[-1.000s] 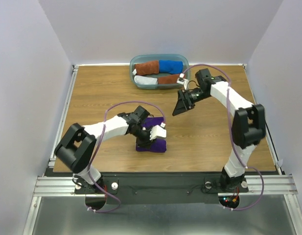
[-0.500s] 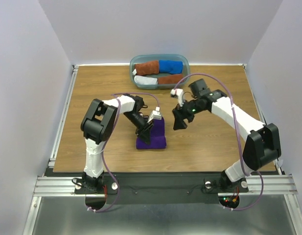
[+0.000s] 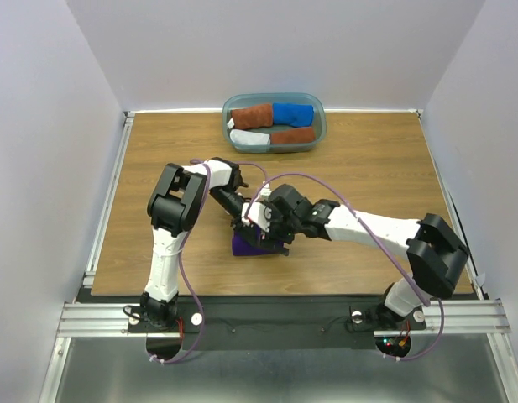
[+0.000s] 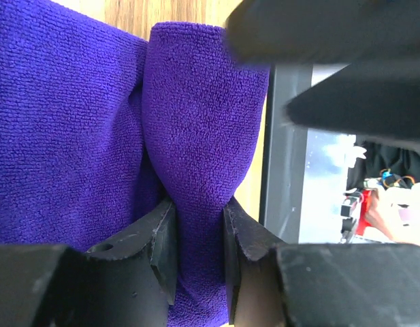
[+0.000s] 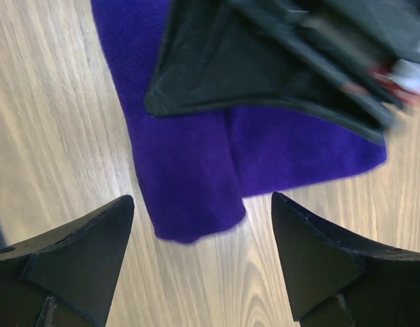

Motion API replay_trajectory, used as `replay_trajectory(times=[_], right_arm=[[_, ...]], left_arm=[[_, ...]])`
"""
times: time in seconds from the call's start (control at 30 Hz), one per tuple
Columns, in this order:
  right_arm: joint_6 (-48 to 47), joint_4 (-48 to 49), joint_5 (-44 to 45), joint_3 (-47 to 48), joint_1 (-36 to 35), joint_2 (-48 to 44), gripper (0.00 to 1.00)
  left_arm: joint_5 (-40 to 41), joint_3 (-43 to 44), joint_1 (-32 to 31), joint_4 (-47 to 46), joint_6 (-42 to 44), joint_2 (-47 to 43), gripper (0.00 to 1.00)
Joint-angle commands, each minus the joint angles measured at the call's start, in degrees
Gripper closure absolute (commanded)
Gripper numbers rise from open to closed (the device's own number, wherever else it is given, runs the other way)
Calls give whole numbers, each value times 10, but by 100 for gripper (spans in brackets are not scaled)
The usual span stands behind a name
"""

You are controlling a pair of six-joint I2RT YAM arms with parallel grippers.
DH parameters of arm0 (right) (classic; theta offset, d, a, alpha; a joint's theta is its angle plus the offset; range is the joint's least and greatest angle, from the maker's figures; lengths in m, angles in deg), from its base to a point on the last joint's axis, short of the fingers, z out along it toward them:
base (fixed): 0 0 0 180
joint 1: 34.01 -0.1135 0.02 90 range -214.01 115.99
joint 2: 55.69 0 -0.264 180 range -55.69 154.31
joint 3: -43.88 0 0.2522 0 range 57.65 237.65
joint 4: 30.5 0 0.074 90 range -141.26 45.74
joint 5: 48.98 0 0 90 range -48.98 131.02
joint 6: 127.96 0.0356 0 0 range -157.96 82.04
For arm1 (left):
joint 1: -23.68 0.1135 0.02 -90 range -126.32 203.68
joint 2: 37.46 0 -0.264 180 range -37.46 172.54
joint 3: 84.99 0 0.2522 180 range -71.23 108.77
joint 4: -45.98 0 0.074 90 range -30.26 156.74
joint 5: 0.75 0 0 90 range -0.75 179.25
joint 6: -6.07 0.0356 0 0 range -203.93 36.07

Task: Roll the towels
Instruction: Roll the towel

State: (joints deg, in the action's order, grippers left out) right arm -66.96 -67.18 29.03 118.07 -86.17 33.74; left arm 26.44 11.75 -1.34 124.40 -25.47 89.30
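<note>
- While the left gripper (image 4: pixel 196 228) squeezes a raised fold of the deep purple fuzzy cloth towel (image 4: pixel 60 136) between its black fingers, that towel lies bunched on the brown wooden table (image 3: pixel 158 159), near its front edge.
- The right gripper (image 5: pixel 199 204) hangs spread wide over a folded end of the same towel, holding nothing.
- Both grippers crowd one spot, so a careless descent could knock the right fingers into the left ones.
- The pinch takes only a narrow fold. Pulling on it may drag the cloth across the wood or loosen the fold instead of rolling it.
- The rust-brown towel (image 3: pixel 253 115), the bright blue towel (image 3: pixel 292 112) and the pale grey towel (image 3: pixel 248 139) sit in the teal-grey plastic tub (image 3: pixel 274 95), close together.
</note>
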Motion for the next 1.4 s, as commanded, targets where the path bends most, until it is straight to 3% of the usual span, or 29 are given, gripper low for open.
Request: replay_trajectory(times=[0.0,0.13,0.2,0.3,0.37,0.47,0.67,0.73,0.77,0.83,0.93,1.0,1.13,1.27,1.37], right_arm=[[-47,95,60,-25,-35,22,14],[-60,119,55,-42,-52,42,15],[-61,121,44,-44,-57,58,21],[-56,120,34,-54,-57,75,52],[-42,118,22,-65,-56,76,74],[-21,101,-19,-70,-51,73,99],[13,18,-117,-55,-28,89,99],[26,4,-147,-44,-17,99,99],[31,-10,-156,-38,-13,105,100],[41,-27,-188,-15,-2,117,99],[69,-63,-250,16,25,155,99],[90,-88,-278,49,43,187,99],[122,-127,-354,97,66,239,99],[132,-165,-407,141,81,290,99],[138,-185,-431,167,92,321,99]], left_arm=[[124,-5,7,-32,44,38,89],[123,2,8,-31,46,45,89],[120,5,8,-30,48,45,89],[114,8,10,-32,53,34,83],[110,9,14,-32,52,14,75],[104,5,28,-31,55,-26,61],[120,5,79,-23,65,-111,43],[130,6,112,-27,64,-135,40],[131,9,124,-27,67,-141,31],[131,13,165,-31,67,-154,28],[128,0,203,-56,63,-213,18],[139,-48,221,-111,51,-260,16],[181,-175,211,-246,29,-434,9],[244,-337,156,-328,39,-577,6],[316,-442,54,-403,29,-685,3]])
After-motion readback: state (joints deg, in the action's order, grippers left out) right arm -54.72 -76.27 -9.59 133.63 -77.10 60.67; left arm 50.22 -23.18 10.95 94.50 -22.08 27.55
